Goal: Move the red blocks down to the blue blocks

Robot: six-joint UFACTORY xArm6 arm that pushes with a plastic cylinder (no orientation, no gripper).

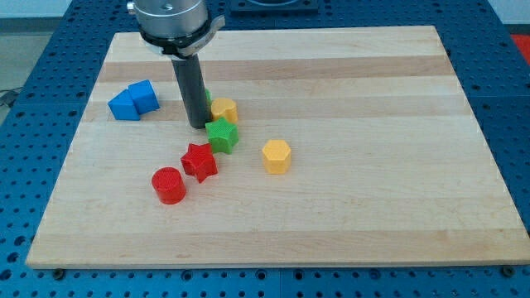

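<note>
Pale wooden board [373, 215]; blue perforated bench [513, 124] around; my tip [197, 126] possibly touching green star [222, 135].

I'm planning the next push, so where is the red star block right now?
The red star block lies left of centre on the board, just below-left of the green star block and up-right of the red cylinder; my tip is above it.

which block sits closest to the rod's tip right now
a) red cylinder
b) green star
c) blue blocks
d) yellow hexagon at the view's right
b: my tip stands just to the view's left of the green star, almost touching it, while the red cylinder, the lone yellow hexagon and the blue blocks all lie clearly farther off.
</note>
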